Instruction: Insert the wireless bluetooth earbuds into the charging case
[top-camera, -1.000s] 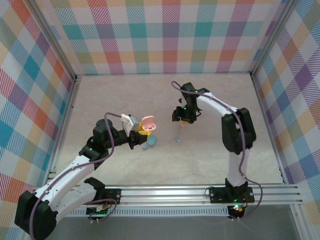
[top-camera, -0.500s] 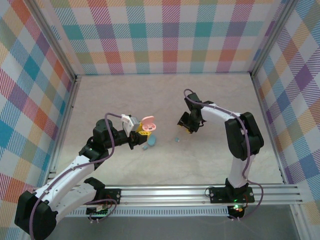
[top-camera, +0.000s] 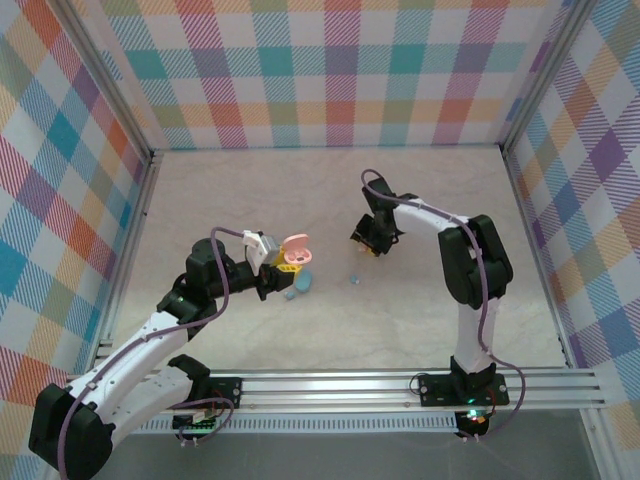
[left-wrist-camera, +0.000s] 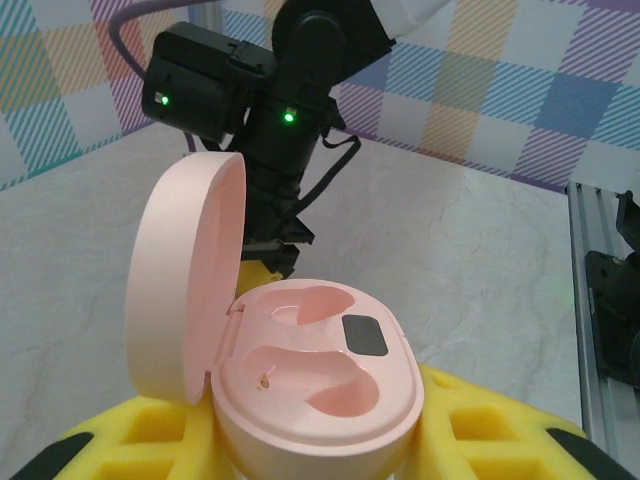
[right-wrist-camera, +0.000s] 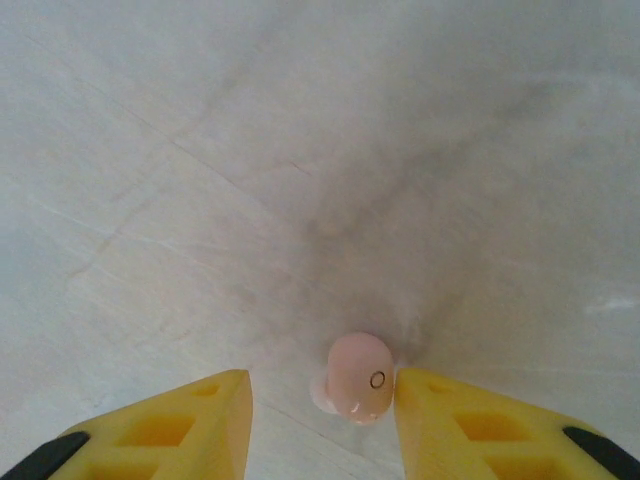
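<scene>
The tabletop (top-camera: 230, 190), a pale marbled surface, is carrying a light blue case (top-camera: 303, 283) near its centre, with a small blue piece (top-camera: 290, 294) lying just beside it. A light blue earbud (top-camera: 352, 277) is lying apart, to the right. A pale pink earbud (right-wrist-camera: 360, 380) is resting on bare surface.

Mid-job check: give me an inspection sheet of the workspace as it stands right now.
Surface: pale marbled tabletop, flat.
Job's things: pale pink oval plastic charging case, lid open, both sockets empty; tiny pale pink earbud lying on the tabletop; tiny light blue earbud lying apart from the light blue oval case.
Clutter: nothing seen.
Hands: left hand shut on the pink case; right hand open, low over the tabletop, pink earbud between its fingers, right beside one.
Cables: purple cables looped along both arms.
Surroundings: plaid walls; aluminium rail.
</scene>
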